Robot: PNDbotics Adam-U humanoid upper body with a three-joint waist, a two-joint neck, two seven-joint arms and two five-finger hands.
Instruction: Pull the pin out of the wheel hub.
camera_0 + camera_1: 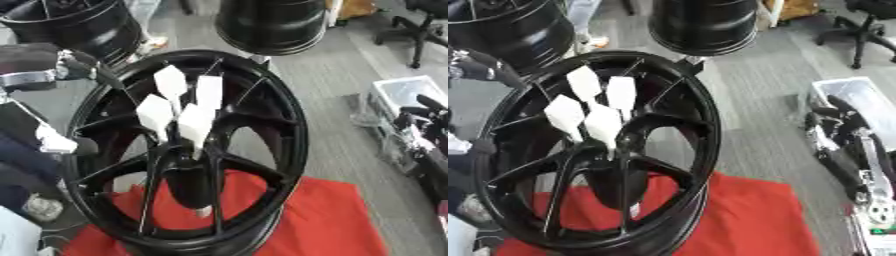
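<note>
A: What does the work stand on?

B: A red cloth [324,220] at the bottom of the frame, on a grey plank floor [341,75]. The black wheel hub [188,150] lies face up on it, filling the centre.

A: And the pins?

B: Four white flag-like pins [179,112] stick up from the hub's centre, clustered at mid-frame, upper part. A small pale tip [203,211] shows low at the hub's middle.

A: What else is around?

B: Two more black rims, one at upper left [79,25] and one at top centre [271,25]. An office chair [872,25] sits at upper right. A clear bin [855,100] lies at the right edge.

A: The hands?

B: The left hand [87,67] reaches in at upper left, touching the hub's rim; I cannot tell how its fingers stand. The right hand [842,120] hangs at the right edge, fingers relaxed, holding nothing.

A: Any difference between views?

B: The right eye view shows the right arm's silver parts [877,210] lower down; the left eye view shows more of the left arm [35,75].
</note>
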